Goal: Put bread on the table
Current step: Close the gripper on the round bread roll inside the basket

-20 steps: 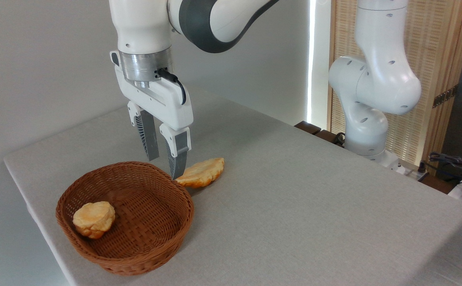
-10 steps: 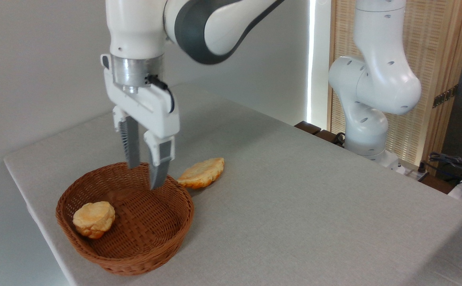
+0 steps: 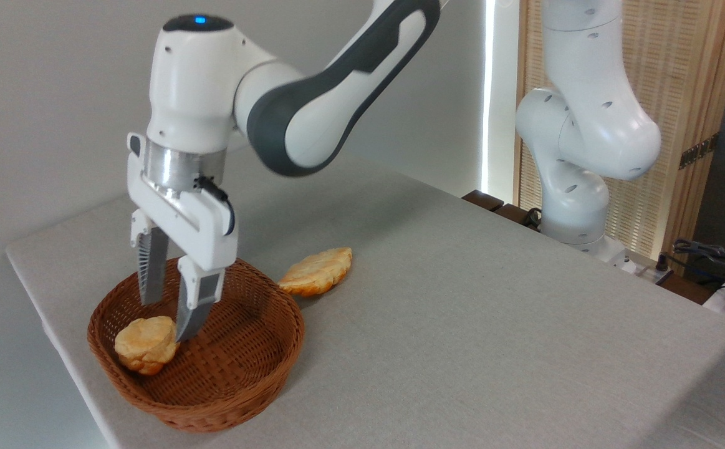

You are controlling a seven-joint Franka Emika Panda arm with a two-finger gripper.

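Observation:
The bread [image 3: 144, 344], a small round golden bun with a paler top, lies in the left part of the brown wicker basket [image 3: 237, 380]. My gripper [image 3: 166, 321] hangs open just above the bun, inside the basket's rim. One finger [image 3: 149, 274] stands behind the bun and the other finger [image 3: 195, 305] reaches down at the bun's right edge. Nothing is held between them. The grey cloth table [image 3: 462, 324] carries the basket near its front left corner.
A longer, flat, leaf-shaped pastry [image 3: 316, 272] lies on the cloth just behind and right of the basket. The arm's white base [image 3: 577, 187] stands at the table's far right edge, with cables and a wooden screen behind it.
My gripper has moved left and down, from above the basket's far rim to just over the bun inside the basket. It stayed open. The bun and pastry have not moved.

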